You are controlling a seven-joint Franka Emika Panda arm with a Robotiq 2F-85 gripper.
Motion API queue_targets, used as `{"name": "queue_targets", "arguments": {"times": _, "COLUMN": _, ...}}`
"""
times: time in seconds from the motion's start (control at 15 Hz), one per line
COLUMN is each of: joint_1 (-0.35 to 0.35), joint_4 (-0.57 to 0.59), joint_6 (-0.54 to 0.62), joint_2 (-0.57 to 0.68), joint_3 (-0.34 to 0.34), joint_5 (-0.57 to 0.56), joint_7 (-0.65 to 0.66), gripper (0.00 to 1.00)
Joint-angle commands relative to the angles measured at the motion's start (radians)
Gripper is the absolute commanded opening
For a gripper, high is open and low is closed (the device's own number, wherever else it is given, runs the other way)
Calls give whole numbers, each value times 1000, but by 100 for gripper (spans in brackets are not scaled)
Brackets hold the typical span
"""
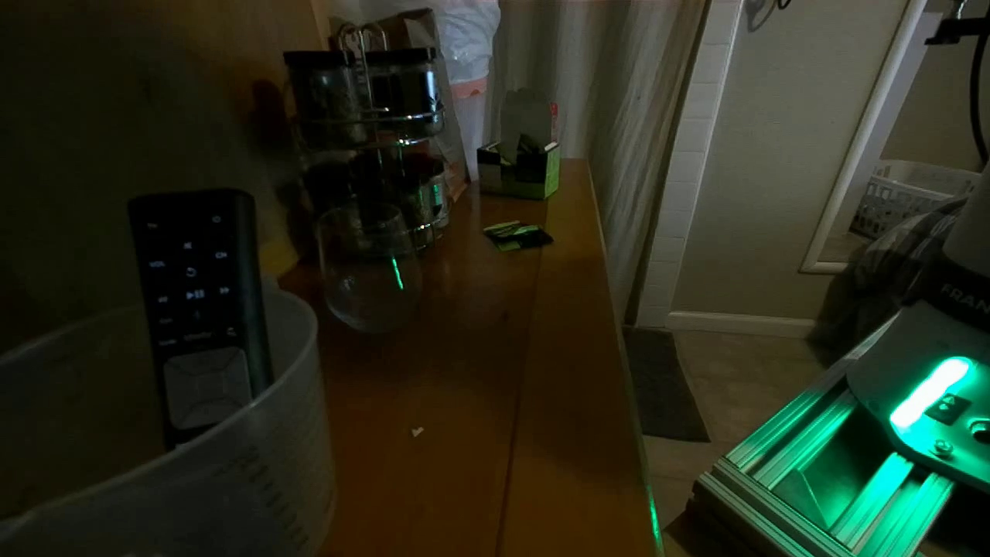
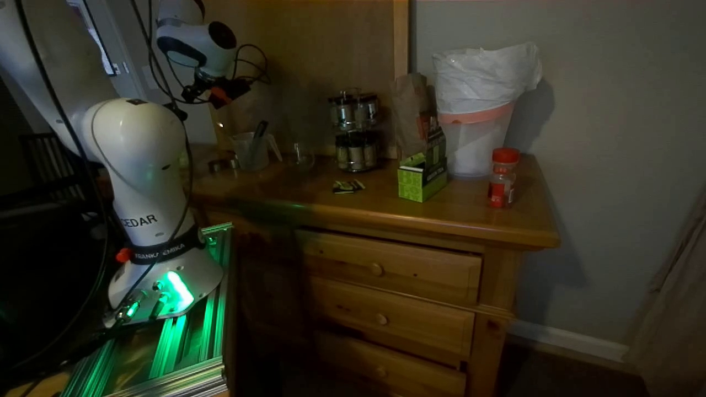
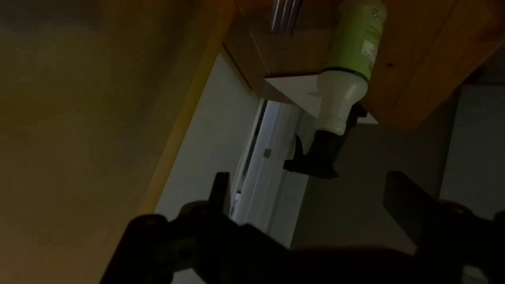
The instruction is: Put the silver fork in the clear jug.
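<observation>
Steeply, the fork [image 3: 287,15] points down — in wrist view.

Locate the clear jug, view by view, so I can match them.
In an exterior view: the clear jug, lower left corner, cut off by the frame.
In an exterior view: the jug, left of centre, on the dresser.
Wrist view: not in it.
Shared landmark: the remote standing in the jug, in both exterior views.
</observation>
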Motion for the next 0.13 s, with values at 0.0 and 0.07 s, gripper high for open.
{"name": "queue_targets", "arguments": {"times": 0.0, "joint_1": -18, "joint_4": -14, "joint_6": 36, "joint_2": -52, "joint_3": 49, "joint_5": -2, "joint_7": 22, "gripper": 100}}
{"name": "queue_targets", "arguments": {"times": 0.07, "joint_1": -12, "joint_4": -29, "joint_6": 69, "joint_2": -98, "joint_3": 74, "joint_5": -1, "joint_7": 41, "gripper": 100}}
